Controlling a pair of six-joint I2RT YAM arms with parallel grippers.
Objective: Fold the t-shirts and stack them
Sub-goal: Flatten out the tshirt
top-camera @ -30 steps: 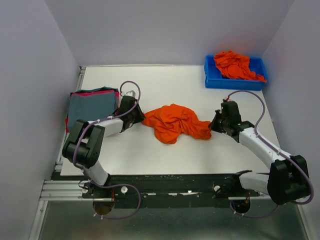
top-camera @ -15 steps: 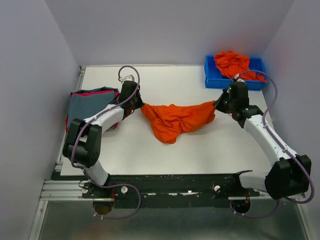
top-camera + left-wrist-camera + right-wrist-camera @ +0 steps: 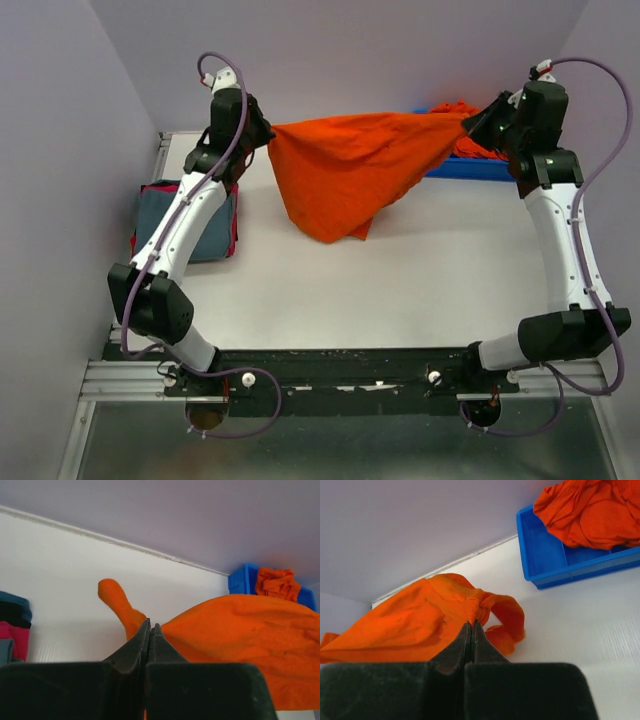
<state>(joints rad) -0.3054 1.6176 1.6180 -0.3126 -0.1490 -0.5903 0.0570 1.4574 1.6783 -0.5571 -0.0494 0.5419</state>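
An orange t-shirt (image 3: 355, 165) hangs stretched in the air between my two grippers, high above the table, its lower part sagging toward the surface. My left gripper (image 3: 268, 130) is shut on its left end; in the left wrist view (image 3: 150, 626) cloth (image 3: 240, 640) spreads to the right of the closed jaws. My right gripper (image 3: 478, 118) is shut on its right end, with bunched cloth (image 3: 420, 625) at the tips (image 3: 471, 624). A folded stack with a grey-blue shirt (image 3: 180, 220) on top of a red-pink one (image 3: 234, 225) lies at the table's left edge.
A blue plastic bin (image 3: 480, 165) at the back right holds more crumpled orange shirts (image 3: 590, 510); it is partly hidden by the raised shirt and right arm. White table (image 3: 400, 290) is walled by grey panels at the back and sides.
Both grippers have risen and moved back and apart, lifting the orange t-shirt off the table and stretching it wide in the air.
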